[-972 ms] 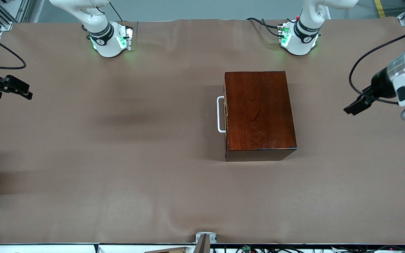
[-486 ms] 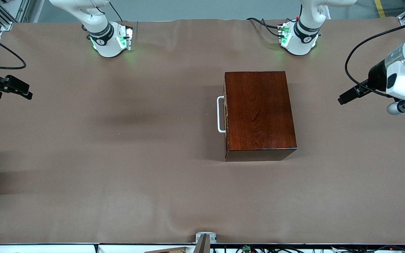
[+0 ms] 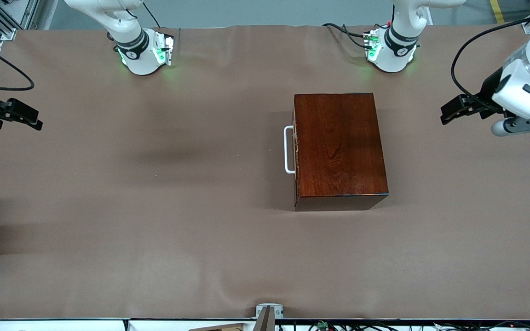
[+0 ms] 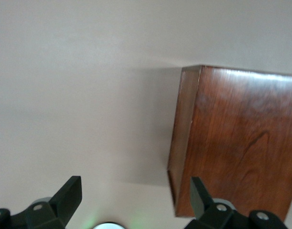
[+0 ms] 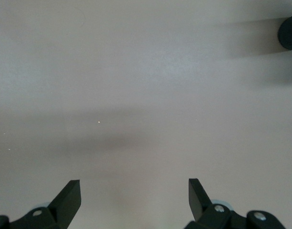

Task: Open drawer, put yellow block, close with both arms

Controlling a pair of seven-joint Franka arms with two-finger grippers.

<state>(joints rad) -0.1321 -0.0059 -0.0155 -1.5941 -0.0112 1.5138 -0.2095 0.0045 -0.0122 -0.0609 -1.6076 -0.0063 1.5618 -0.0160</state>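
- Front view shows a dark wooden drawer box (image 3: pixel 340 149) standing on the brown table cover (image 3: pixel 154 207), toward the left arm's end of the table, with its white handle (image 3: pixel 288 150) on the face turned to the right arm's end.
- Its drawer sits flush with the box; no gap shows along that face, so it is closed.
- No yellow block appears in any of the three views. It may be inside the closed drawer or simply out of sight; the pictures cannot say which.
- The left gripper (image 3: pixel 451 110) hangs over bare cover at the left arm's end of the table, apart from the box. The left wrist view shows its two black fingers (image 4: pixel 65 198) spread wide with nothing between them, and one corner of the box (image 4: pixel 236 143) below.
- The right gripper (image 3: pixel 19 115) hangs at the edge of the front view, over the right arm's end of the table, well apart from the box. Its fingers (image 5: pixel 67 198) are likewise spread wide over plain cover, holding nothing.
- Judging progress: a shut drawer, no block on show and both grippers wide apart away from the box fits either a job with opening and loading still to come, or one where the block is already stowed and the drawer pushed home. Nothing here settles between them.
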